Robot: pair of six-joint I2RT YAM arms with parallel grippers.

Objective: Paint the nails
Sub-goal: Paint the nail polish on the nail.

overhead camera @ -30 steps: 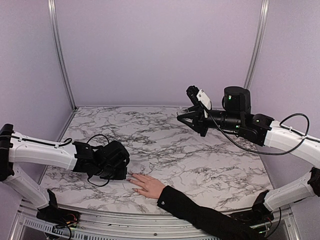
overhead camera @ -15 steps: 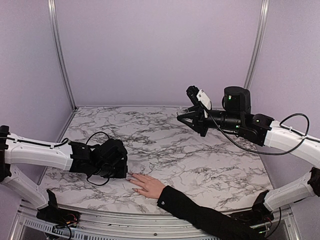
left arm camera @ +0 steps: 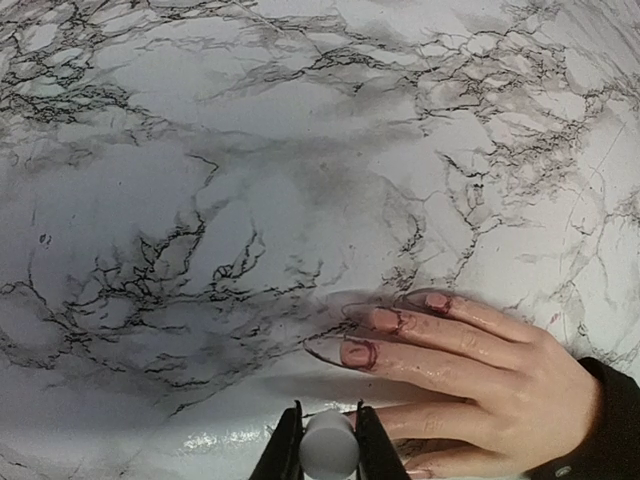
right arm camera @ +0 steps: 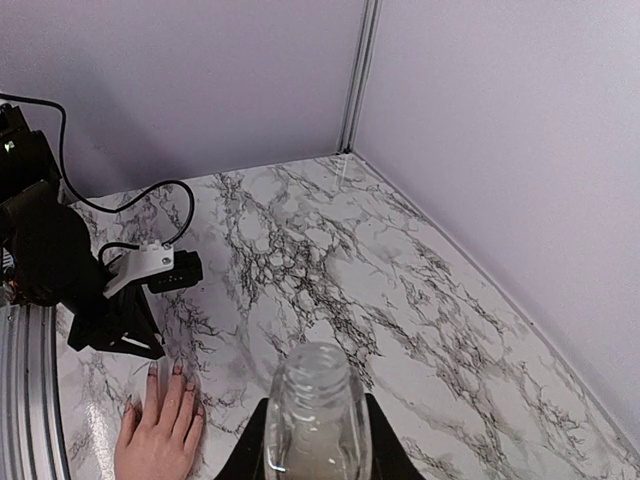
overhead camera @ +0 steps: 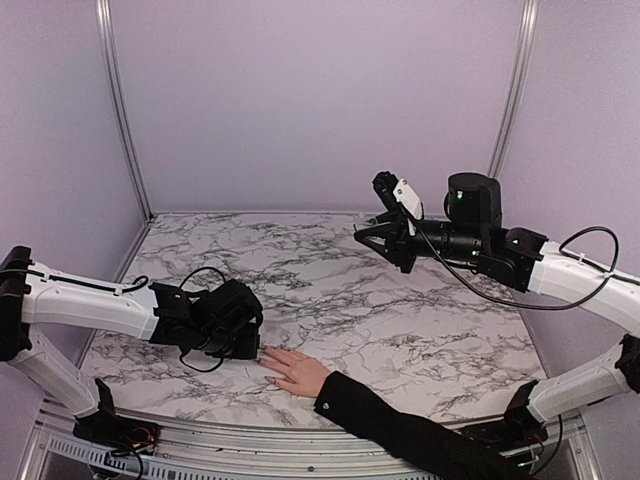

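A pale hand [overhead camera: 296, 371] with a black sleeve lies flat on the marble table near the front edge. In the left wrist view its nails [left arm camera: 358, 352] look pinkish, with dark red smears round their edges. My left gripper [left arm camera: 329, 447] is shut on a white round cap [left arm camera: 329, 452] and sits low, just left of the fingertips; in the top view the left gripper [overhead camera: 254, 345] is almost touching them. The tip under the cap is hidden. My right gripper [right arm camera: 316, 432] is shut on a clear open-necked bottle [right arm camera: 314, 398] and holds it high over the table's back right.
The marble tabletop [overhead camera: 330, 290] is boxed in by lilac walls with metal corner posts [overhead camera: 120, 110]. The black sleeve [overhead camera: 400, 432] crosses the front edge. The left arm's cable [overhead camera: 195, 275] loops above the left gripper.
My left gripper drew back a little to the left, then came back right towards the fingertips. The right arm and the hand have not moved.
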